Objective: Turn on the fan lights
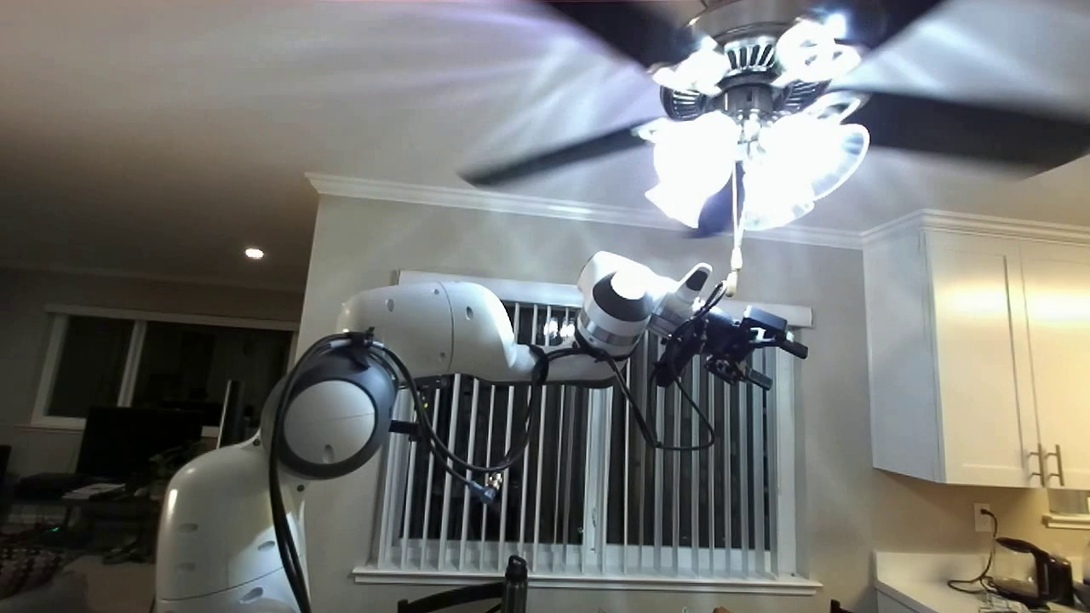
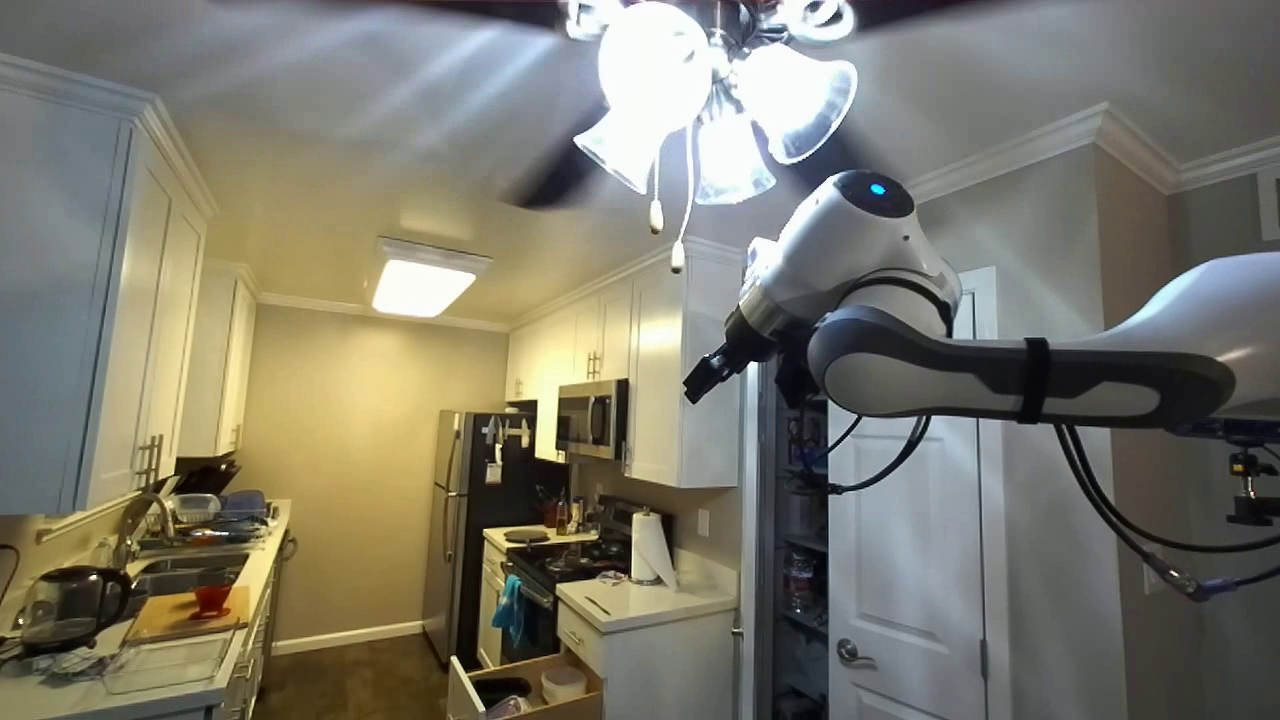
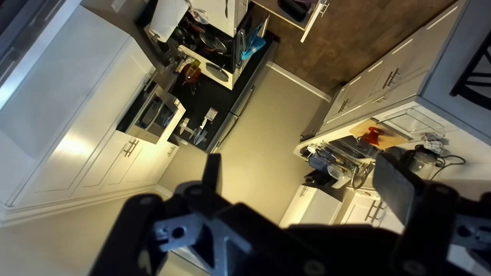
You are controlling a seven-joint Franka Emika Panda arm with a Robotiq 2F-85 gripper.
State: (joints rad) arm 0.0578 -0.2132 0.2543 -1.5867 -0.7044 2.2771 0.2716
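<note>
Fingers (image 3: 393, 188) apart, wide gap, kitchen showing through it in the wrist view. Arm (image 1: 426, 332) holds them below the fan lights (image 1: 779, 162), which are lit in both exterior views; glare washes out most of the shades (image 2: 800, 100). Open air between fingers and shades. Dark blades (image 1: 553, 157) spread around the hub (image 1: 749, 102), partly blurred. Two pull chains (image 2: 678, 257) hang past the shades, visible gap to the arm in an exterior view. Upper cabinet (image 2: 655, 400) edge lies beyond the fingers; spacing, can't tell.

Farther out: kettle (image 2: 72, 607) on the counter (image 2: 70, 697), see-through, fill level can't tell. Next to it a clear flat piece (image 2: 170, 662), close to the counter's front edge, then a wooden board (image 2: 165, 618) with a red cup-like piece (image 2: 212, 600) on it. Drawer (image 2: 464, 692) across from that is pulled out over the floor (image 2: 345, 680); dark container (image 2: 500, 690) and white tub (image 2: 563, 685) inside, tub contents unclear. Beyond the board: sink (image 2: 190, 578), interior too dark to read, then dish rack (image 3: 347, 166) with a white bowl (image 2: 195, 508) and a blue piece (image 2: 243, 502).

Open floor strip between drawer side and kettle side, running back to the fridge (image 2: 475, 510) and rear wall (image 2: 350, 470).
</note>
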